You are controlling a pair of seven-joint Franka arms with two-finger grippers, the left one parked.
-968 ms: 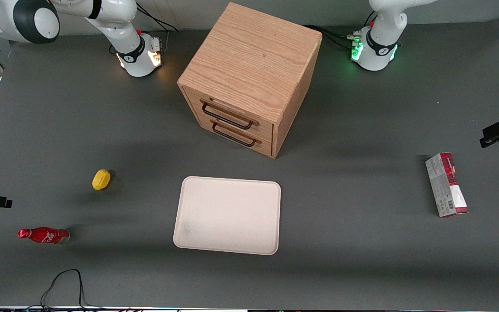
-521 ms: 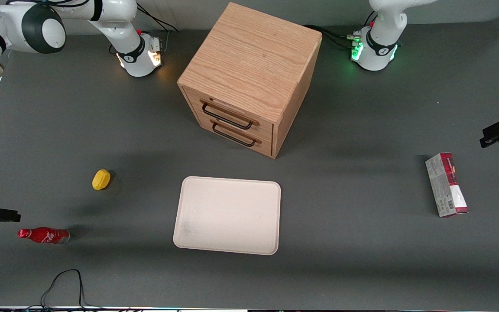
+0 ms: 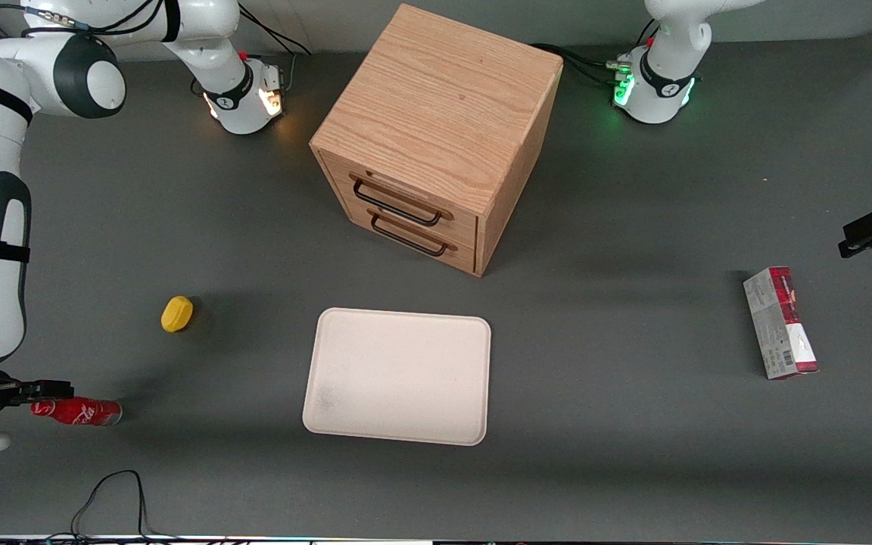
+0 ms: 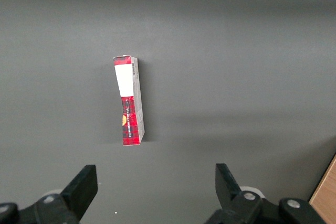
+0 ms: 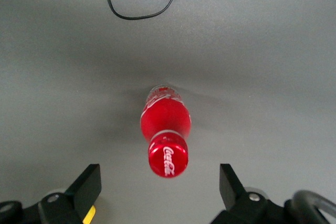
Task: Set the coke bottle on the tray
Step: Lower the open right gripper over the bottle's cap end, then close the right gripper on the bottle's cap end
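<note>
The hand (image 3: 8, 412) hangs near the surface's (image 3: 633, 469) edge at the working arm's end, just above the cap end of the coke bottle (image 3: 79, 412). In the right wrist view its fingers (image 5: 86, 184) stand spread wide, one to each side of the bottle's cap (image 5: 168, 160), touching nothing. The bottle lies on its side on the surface, well apart from the tray (image 3: 398, 375). A yellow lemon-like object (image 3: 177, 313) sits farther from the front camera than the bottle. The tray lies flat in front of the wooden drawer cabinet (image 3: 436, 136), with a faint grey smudge at one corner. Toward the parked arm's end lies a red-and-grey carton (image 3: 780, 322).
</note>
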